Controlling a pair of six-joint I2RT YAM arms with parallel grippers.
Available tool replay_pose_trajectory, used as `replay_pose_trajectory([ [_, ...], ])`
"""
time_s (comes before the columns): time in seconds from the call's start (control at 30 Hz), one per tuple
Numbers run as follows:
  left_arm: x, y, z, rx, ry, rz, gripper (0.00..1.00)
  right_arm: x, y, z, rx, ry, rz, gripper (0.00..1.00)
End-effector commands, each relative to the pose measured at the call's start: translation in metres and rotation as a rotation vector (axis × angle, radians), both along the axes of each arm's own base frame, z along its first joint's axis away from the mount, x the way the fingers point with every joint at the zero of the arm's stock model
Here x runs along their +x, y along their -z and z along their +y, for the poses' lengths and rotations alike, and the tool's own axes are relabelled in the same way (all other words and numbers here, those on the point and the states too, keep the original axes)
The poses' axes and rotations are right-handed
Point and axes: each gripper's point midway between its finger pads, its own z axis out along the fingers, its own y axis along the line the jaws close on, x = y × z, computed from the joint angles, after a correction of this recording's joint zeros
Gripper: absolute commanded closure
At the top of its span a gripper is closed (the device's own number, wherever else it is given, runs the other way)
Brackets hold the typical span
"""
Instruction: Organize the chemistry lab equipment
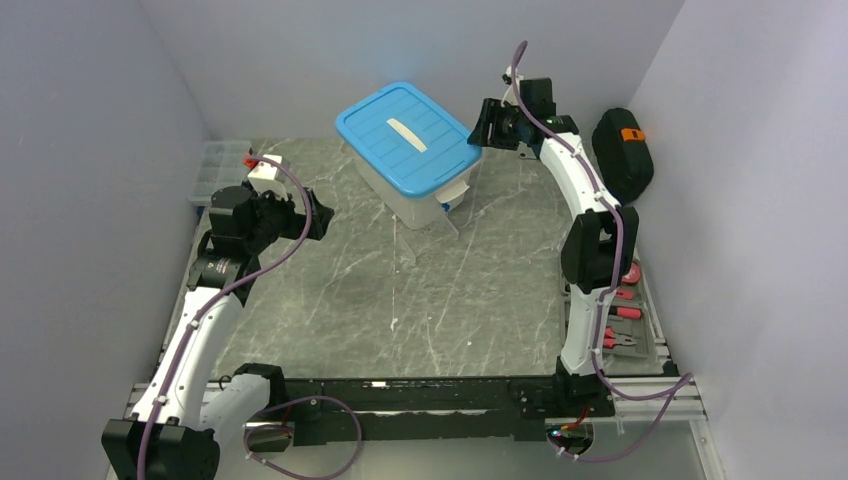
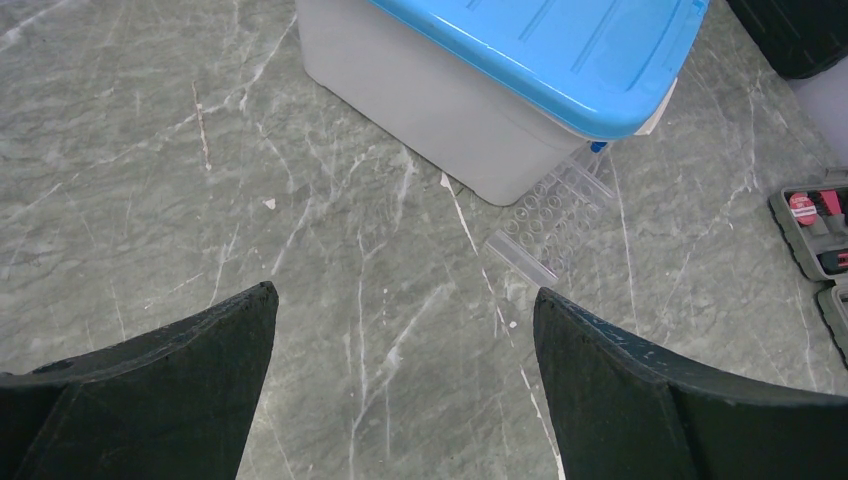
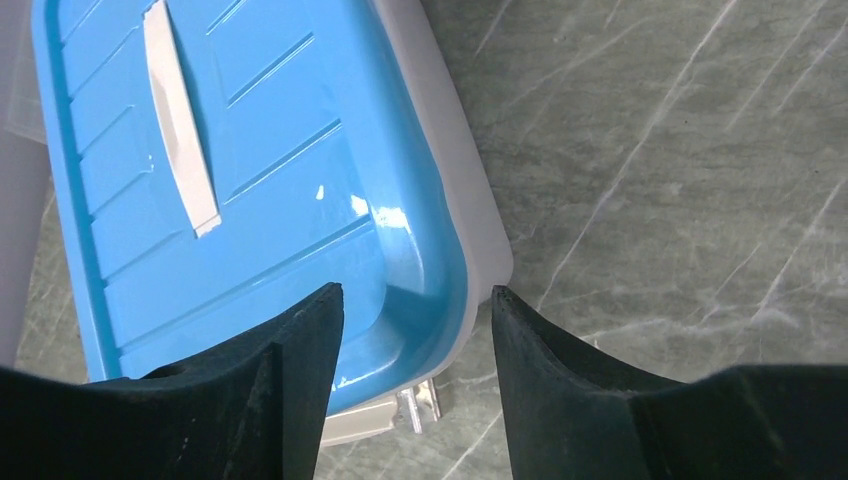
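Chemistry lab equipment in view is sparse: the clear plastic tube rack [image 2: 556,212] lies on the grey marble-look worktop [image 1: 400,310] just beside the near corner of the white bin [image 2: 430,110]. Its rows of round holes show, and one end is tucked close under the overhang of the blue lid [image 3: 290,190]; can't tell whether it touches the bin. A small blue piece [image 2: 598,147] sits at that same corner by the rack's far end, too little visible to say what it is. The clear organizer box stands at the far left of the worktop, partly behind the left arm and its cable. The left pincer [image 2: 405,292] is wide open and holds nothing, with only bare worktop under it. It is aimed toward the bin and rack, well apart from both. The right pincer [image 3: 415,292] is over the lid's far-right corner in the top view, jaws apart, with the lid's rim running through the gap. It looks above the lid, not clamped on it; contact can't be confirmed. A white handle strip [image 3: 180,130] lies along the middle of the lid, and the lid is on the bin. A black case [image 1: 620,150] with an orange latch is at the far right by the wall. The tool tray with red-handled pliers [image 1: 622,325] is at the right edge beside the right arm.
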Motion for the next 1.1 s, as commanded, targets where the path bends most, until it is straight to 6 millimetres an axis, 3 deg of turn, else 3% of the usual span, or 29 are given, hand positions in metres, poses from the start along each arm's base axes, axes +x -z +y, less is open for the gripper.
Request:
replay_pose_trajectory([
  [0.0, 0.002, -0.018, 0.0, 0.009, 0.006, -0.061, 0.0, 0.005, -0.007, -0.002, -0.052, 0.014, -0.019, 0.42],
  [0.4, 0.001, -0.019, 0.0, 0.007, 0.009, -0.065, 0.01, 0.002, 0.006, 0.003, -0.09, 0.031, 0.028, 0.46],
  [1.07, -0.001, -0.021, -0.001, 0.003, 0.012, -0.071, 0.01, -0.007, 0.01, -0.003, -0.122, 0.065, 0.058, 0.57],
])
